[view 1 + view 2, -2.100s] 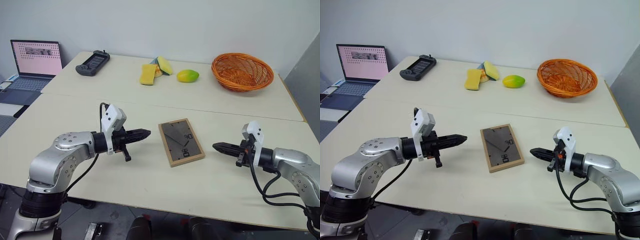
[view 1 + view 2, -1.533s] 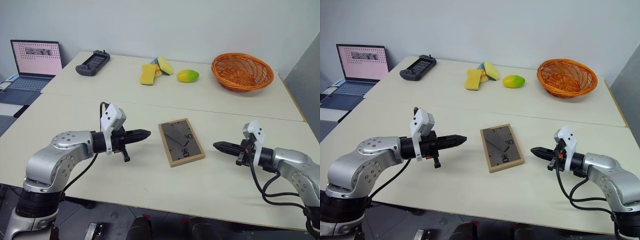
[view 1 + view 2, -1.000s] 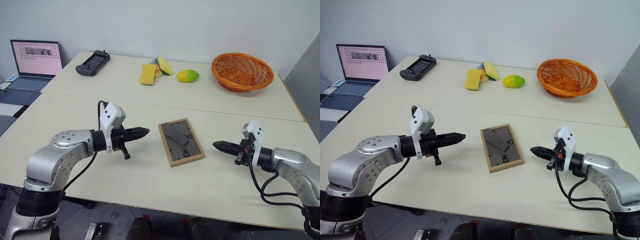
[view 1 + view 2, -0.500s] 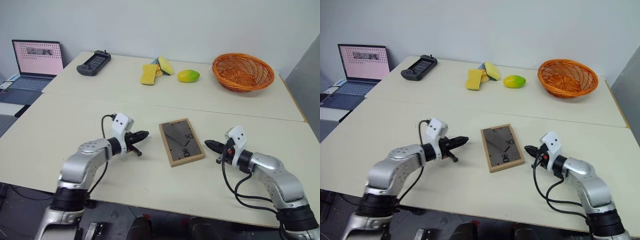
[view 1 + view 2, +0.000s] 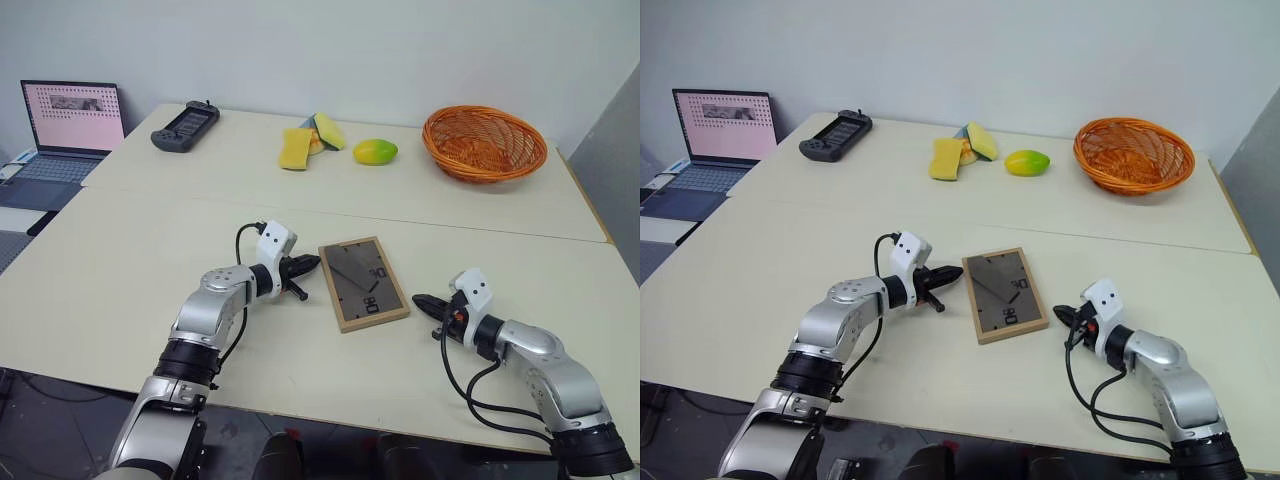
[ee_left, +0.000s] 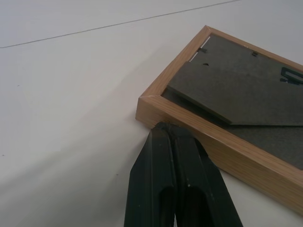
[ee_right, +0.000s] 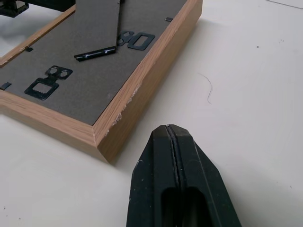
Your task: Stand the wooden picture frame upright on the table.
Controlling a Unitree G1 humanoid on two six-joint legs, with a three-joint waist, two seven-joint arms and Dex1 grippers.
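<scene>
— Both arms have closed in on the wooden picture frame [image 5: 363, 283] since the earlier picture: the left end effector [image 5: 308, 264] has come in from well off at nine o'clock to the frame's left edge, and the right end effector [image 5: 422, 301] has drawn in lower and nearer at three o'clock. The frame itself lies where it lay.

— Why do they flank it like that?

— Probably to get at the edges. The frame rests flat, dark grey back and hinged stand facing up, near the middle of the front counter [image 5: 120, 260]. A flat thing gives little to pinch from above, so working from two opposite sides to tip it up seems the likely plan.

— And how do the fingers stand?

— Pressed together on both, holding nothing. In the left wrist view the tip [image 6: 166, 130] sits against the frame's wooden side, by its corner. In the right wrist view the tip [image 7: 166, 130] is just beside the near corner, a strip of bare counter between them.

— What about the surface?

— Pale beige, smooth and plain, so the frame could slide if pushed from one side only. A second counter butts on behind. On it, toward twelve o'clock, lie yellow sponges [image 5: 297, 147] and a mango-like fruit [image 5: 375, 151]; an orange wicker basket [image 5: 485, 142] stands at one o'clock, and a black handheld controller [image 5: 185, 125] at eleven.

— And beyond?

— An open laptop [image 5: 62, 125] at ten o'clock on a lower side surface, and a plain pale wall behind.
</scene>
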